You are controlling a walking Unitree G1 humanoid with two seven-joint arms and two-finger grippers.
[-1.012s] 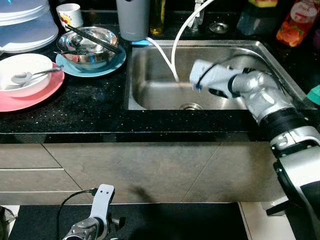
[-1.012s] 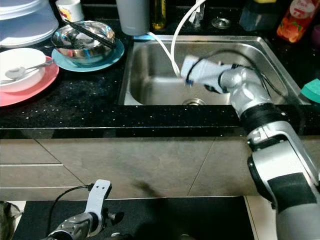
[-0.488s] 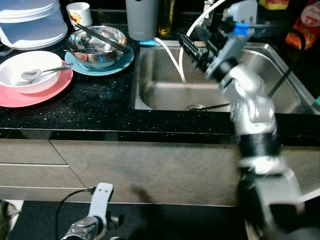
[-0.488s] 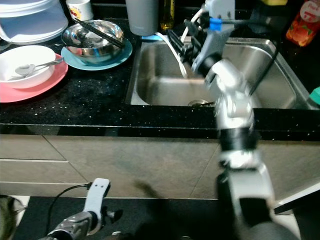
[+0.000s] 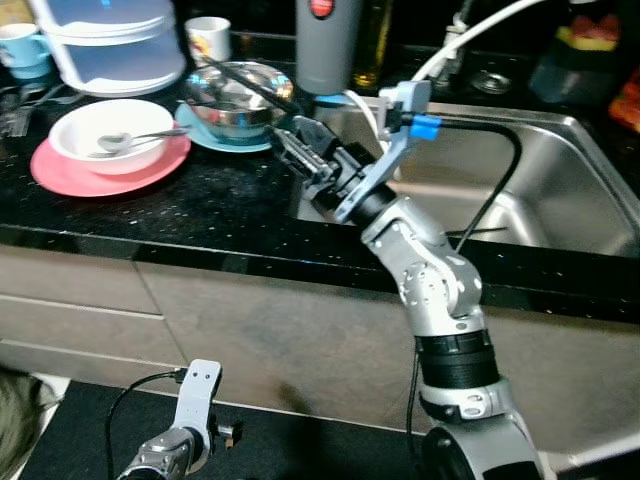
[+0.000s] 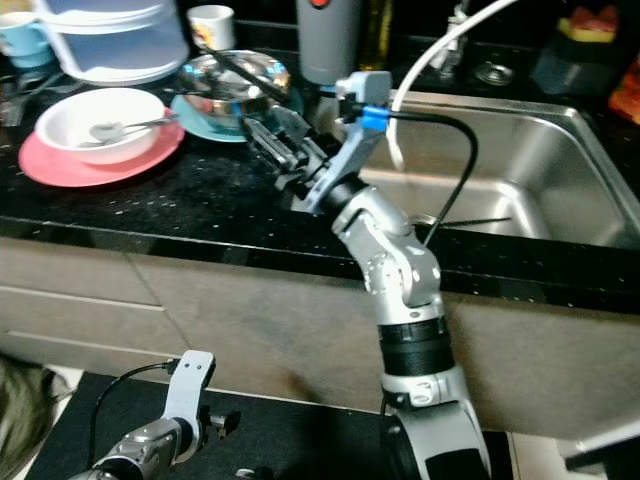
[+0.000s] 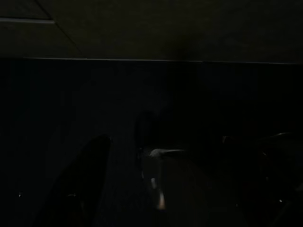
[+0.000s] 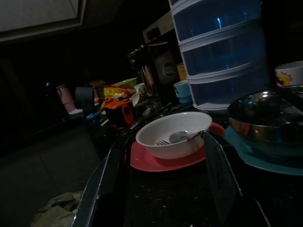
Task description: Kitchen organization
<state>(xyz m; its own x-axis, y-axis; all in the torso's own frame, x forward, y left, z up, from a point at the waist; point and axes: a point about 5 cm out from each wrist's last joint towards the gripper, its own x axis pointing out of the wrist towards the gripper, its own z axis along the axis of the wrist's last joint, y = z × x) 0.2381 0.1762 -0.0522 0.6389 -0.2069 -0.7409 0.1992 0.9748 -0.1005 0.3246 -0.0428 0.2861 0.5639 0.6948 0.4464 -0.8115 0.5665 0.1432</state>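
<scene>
White bowl (image 5: 113, 148) sits on a pink plate (image 5: 60, 175) near the counter's (image 5: 200, 210) left end, back from its front edge; a spoon (image 5: 140, 137) rests in the bowl, handle out over the rim toward the sink side. Just beside it toward the sink: steel bowl (image 5: 235, 100) on a teal plate (image 5: 205, 125), with black chopsticks (image 5: 245, 82) laid across the steel bowl. Behind these, at the back edge: stacked clear containers (image 5: 115, 45), a white mug (image 5: 208, 38), a grey cylinder (image 5: 325, 45).

Right gripper (image 5: 300, 150) hovers over the counter just left of the sink's (image 5: 560, 170) left rim, fingers apart, nothing between them, aimed toward the bowls. Wrist view: both fingers frame the white bowl, well short of it.

Left gripper (image 7: 156, 189) hangs low before the cabinet front; view very dark, cannot tell finger state.
</scene>
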